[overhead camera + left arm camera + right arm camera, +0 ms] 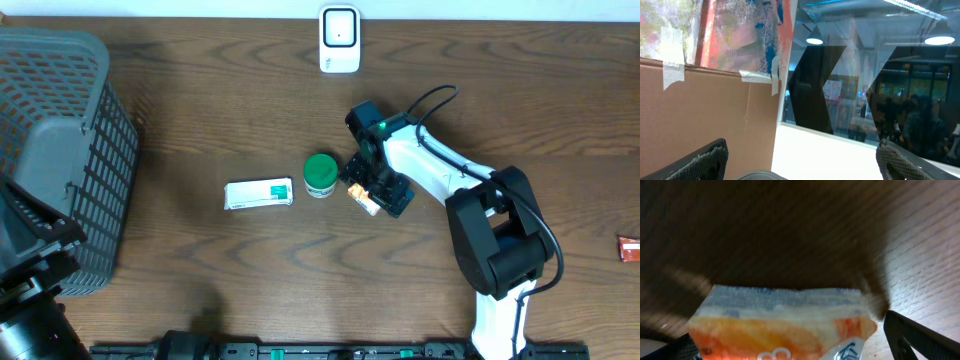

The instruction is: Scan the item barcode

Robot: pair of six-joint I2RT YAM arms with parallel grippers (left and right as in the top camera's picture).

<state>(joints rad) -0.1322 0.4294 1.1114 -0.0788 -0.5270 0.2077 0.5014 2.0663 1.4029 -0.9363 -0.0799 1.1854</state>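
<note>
While the right arm [470, 200] is reaching across the table [200, 280] toward its middle, the right claw [368, 193] is hanging low over the orange packet [782, 325], which is lying on the wood just at three o'clock of the green-lidded jar [320, 173]. In the right wrist view its fingers [920, 340] are standing wide apart, one showing at four o'clock of the frame and the other at eight o'clock, and the packet is sitting between them. A sliver of bare wood is showing between the packet's corner and the four o'clock finger, so the claw is not squeezing anything. Whether the eight o'clock finger is touching the packet's edge, I cannot tell.

The white scanner [340, 40] is standing at twelve o'clock on the table, well apart from the packet. A white box [258, 193] is lying at nine o'clock of the jar, near it without touching. The grey mesh basket [60, 150] is occupying the nine o'clock side, and a small red item [628, 247] is lying at the four o'clock edge.

The left arm [35, 290] is sitting at the eight o'clock corner, beside the basket. The left claw [802, 150] is pointing up at the room, its textured fingers [700, 162] spread wide at five and seven o'clock of its own view, and it is gripping nothing.
</note>
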